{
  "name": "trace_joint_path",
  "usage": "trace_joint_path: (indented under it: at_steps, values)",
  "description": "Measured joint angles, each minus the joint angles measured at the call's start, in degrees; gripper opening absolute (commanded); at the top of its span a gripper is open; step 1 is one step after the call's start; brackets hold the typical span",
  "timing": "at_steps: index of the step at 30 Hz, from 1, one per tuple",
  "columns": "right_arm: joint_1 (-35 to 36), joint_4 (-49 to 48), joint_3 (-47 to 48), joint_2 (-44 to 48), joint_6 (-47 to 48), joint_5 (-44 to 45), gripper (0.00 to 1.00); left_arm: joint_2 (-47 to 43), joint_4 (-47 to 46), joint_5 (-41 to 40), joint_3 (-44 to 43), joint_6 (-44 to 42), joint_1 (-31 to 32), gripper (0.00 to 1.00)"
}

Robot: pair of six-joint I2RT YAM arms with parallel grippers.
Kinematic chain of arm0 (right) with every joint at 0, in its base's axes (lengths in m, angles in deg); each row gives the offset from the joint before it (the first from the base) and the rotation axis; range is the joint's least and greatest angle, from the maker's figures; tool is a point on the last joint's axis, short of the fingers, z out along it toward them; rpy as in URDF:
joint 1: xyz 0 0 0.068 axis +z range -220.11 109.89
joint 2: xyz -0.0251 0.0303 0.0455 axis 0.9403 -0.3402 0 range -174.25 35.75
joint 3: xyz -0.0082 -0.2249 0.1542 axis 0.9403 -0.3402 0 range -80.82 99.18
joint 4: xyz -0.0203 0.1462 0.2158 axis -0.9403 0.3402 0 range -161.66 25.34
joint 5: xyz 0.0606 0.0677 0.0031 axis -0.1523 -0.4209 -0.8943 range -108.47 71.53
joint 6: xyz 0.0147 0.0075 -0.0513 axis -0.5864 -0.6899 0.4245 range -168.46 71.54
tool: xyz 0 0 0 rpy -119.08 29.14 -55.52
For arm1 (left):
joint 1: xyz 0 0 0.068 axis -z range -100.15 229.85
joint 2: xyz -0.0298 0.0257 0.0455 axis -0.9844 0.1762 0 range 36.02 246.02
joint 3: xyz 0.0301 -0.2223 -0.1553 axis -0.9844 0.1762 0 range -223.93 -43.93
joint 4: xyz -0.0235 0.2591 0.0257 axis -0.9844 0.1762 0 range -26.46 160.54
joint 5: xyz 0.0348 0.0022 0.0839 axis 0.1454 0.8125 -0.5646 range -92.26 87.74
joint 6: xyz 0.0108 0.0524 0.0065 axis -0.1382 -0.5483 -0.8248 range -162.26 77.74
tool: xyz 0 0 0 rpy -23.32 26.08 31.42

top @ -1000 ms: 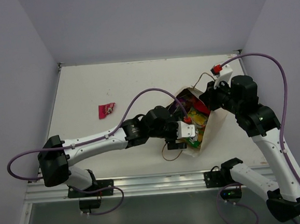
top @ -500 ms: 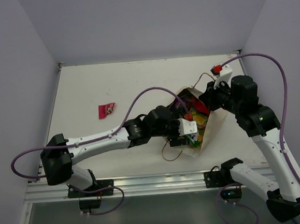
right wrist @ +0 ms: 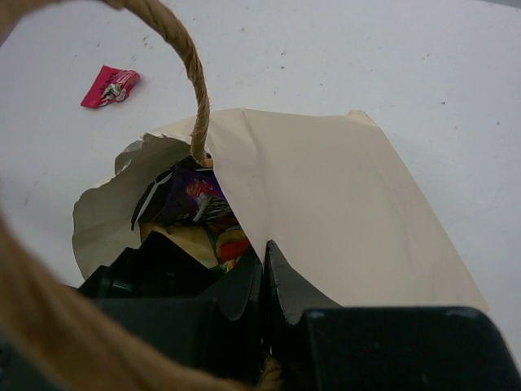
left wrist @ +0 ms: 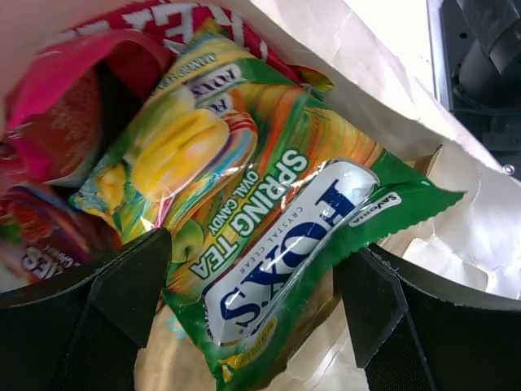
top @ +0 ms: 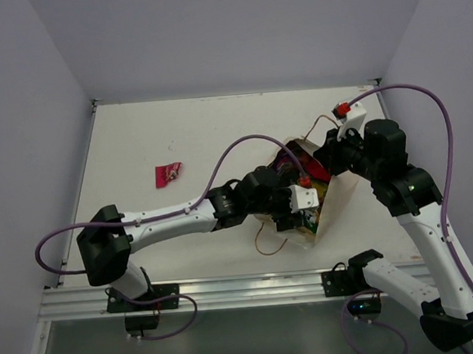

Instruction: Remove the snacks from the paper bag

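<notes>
The cream paper bag [top: 335,204] lies on its side on the table, mouth facing my left arm. My right gripper [top: 327,158] is shut on its upper rim [right wrist: 326,204], holding the mouth open. My left gripper [top: 301,212] reaches into the mouth with its jaws wide open. In the left wrist view the black fingers [left wrist: 122,285] stand on either side of a green-yellow snack packet [left wrist: 269,204] without pinching it. A red packet [left wrist: 163,16] and a pink packet [left wrist: 57,106] lie behind it. A purple packet [right wrist: 195,195] shows deeper in the bag.
One red packet [top: 168,173] lies alone on the table at the left, also in the right wrist view [right wrist: 110,85]. A brown cord handle [right wrist: 191,65] arches over the right wrist camera. The other handle loop [top: 266,242] lies on the table beside the bag's mouth.
My left arm has pushed to the right, carrying its open gripper further into the bag's mouth. The right arm and the bag have stayed put.
</notes>
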Motion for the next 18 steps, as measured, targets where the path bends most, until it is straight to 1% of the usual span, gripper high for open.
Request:
trace_joint_path:
  at_steps: [2, 4, 5, 7, 8, 11, 15, 18]
  values:
    - [0.0, 0.0, 0.0, 0.0, 0.0, 0.0, 0.06, 0.8, 0.0, 0.7, -0.1, 0.1, 0.0, 0.87]
    - [0.0, 0.0, 0.0, 0.1, 0.0, -0.1, 0.06, 1.4, 0.0, 1.1, -0.3, 0.2, 0.0, 0.74]
    - [0.0, 0.0, -0.1, 0.1, 0.0, -0.1, 0.06, 1.7, 0.0, 1.1, -0.6, 0.3, 0.0, 0.58]
    - [0.0, 0.0, -0.2, 0.2, 0.0, -0.3, 0.06, 2.3, 0.0, 1.1, -1.3, 0.6, 0.0, 0.38]
    - [0.0, 0.0, -0.3, 0.2, 0.0, -0.4, 0.06, 2.5, -0.1, 1.1, -1.7, 0.7, 0.0, 0.2]
    - [0.0, -0.1, -0.3, 0.3, 0.0, -0.6, 0.06, 2.6, -0.7, 0.5, -2.4, 0.7, 0.0, 0.0]
    - [0.0, -0.4, -0.7, 0.6, 0.0, -0.6, 0.05, 1.7, -0.8, -0.6, -2.7, 1.0, 0.0, 0.0]
    - [0.0, -0.5, -0.8, 0.9, -0.1, 0.2, 0.03, -0.9, 0.5, -2.0, -2.7, 1.8, 0.0, 0.0]
